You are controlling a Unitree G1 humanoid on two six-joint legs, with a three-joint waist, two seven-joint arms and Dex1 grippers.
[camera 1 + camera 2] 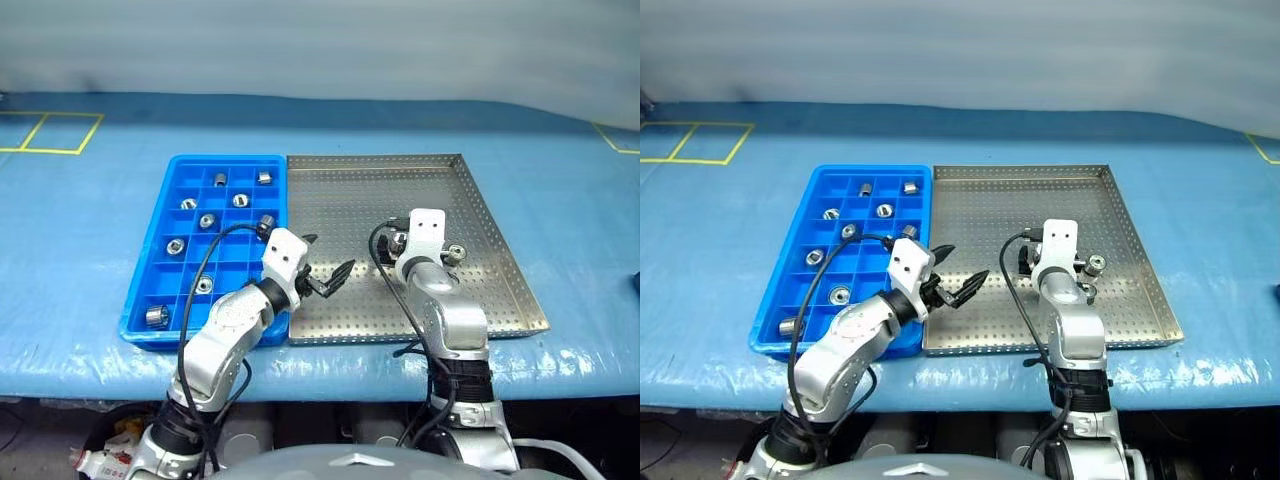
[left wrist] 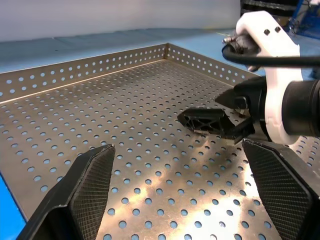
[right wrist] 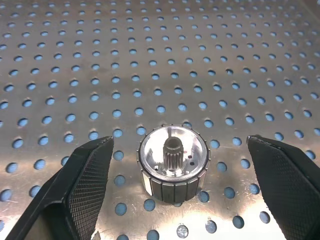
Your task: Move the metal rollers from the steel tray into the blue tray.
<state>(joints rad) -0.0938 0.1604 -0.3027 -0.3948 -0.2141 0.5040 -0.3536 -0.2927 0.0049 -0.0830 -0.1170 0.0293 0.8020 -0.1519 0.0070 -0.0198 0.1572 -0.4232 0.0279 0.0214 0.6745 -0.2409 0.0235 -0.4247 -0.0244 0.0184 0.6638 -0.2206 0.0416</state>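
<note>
Knurled gripper (image 3: 175, 192); ribbed steel roller (image 3: 173, 167)

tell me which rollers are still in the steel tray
The metal roller standing on the steel tray's perforated floor, between the open right gripper's fingers. Another is just right of that gripper, and most of the others sit in the blue tray's compartments.

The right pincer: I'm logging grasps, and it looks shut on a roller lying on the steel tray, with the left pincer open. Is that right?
Not quite. The right pincer is open, its fingers standing apart on either side of the roller without touching it, as the right wrist view shows. The roller does lie on the steel tray, and the left pincer is open.
</note>
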